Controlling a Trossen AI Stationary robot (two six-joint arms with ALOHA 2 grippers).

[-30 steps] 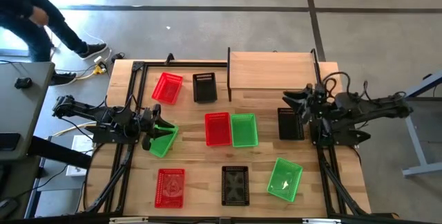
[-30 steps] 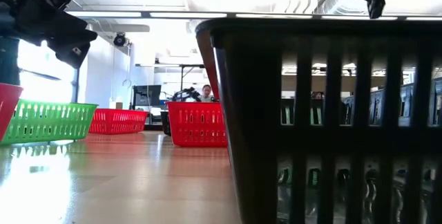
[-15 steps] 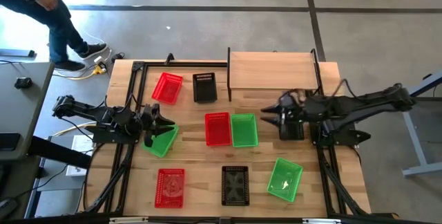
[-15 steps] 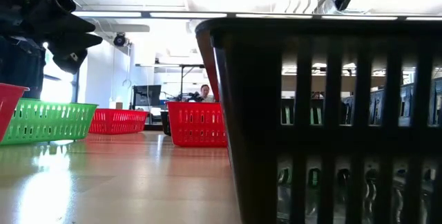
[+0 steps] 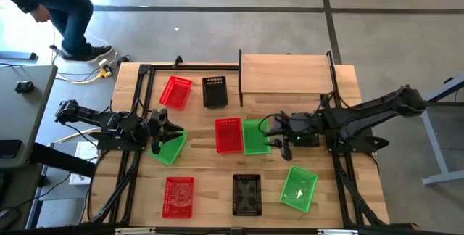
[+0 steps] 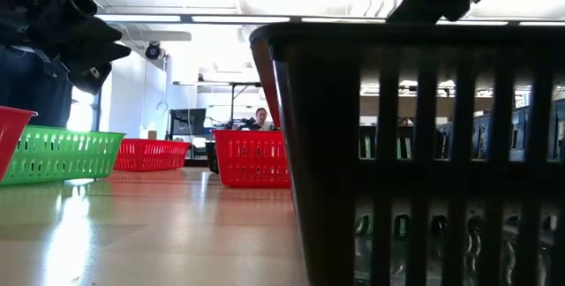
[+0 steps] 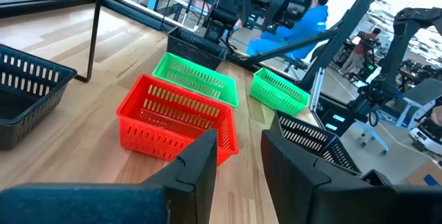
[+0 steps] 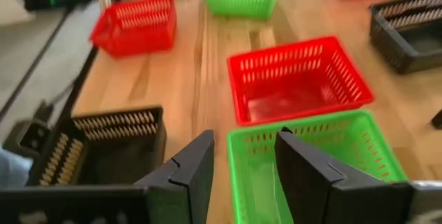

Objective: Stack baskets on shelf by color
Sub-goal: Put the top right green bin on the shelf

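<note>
High view shows me the right gripper [image 5: 279,135], fingers apart and empty, above the right wall of the middle green basket [image 5: 256,135], beside a red basket [image 5: 228,135]. The left gripper [image 5: 164,128], fingers apart, waits at another green basket [image 5: 169,148]. I judge these baskets light, stiff; pinch one thin wall. The shelf [image 5: 285,73] stands behind, on smooth wooden table [image 5: 210,184].

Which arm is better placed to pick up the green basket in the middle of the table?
The right. Its open claw hangs at the rim of the central green slotted plastic basket. The left claw, also open, sits at another green basket near the table's left edge.
</note>
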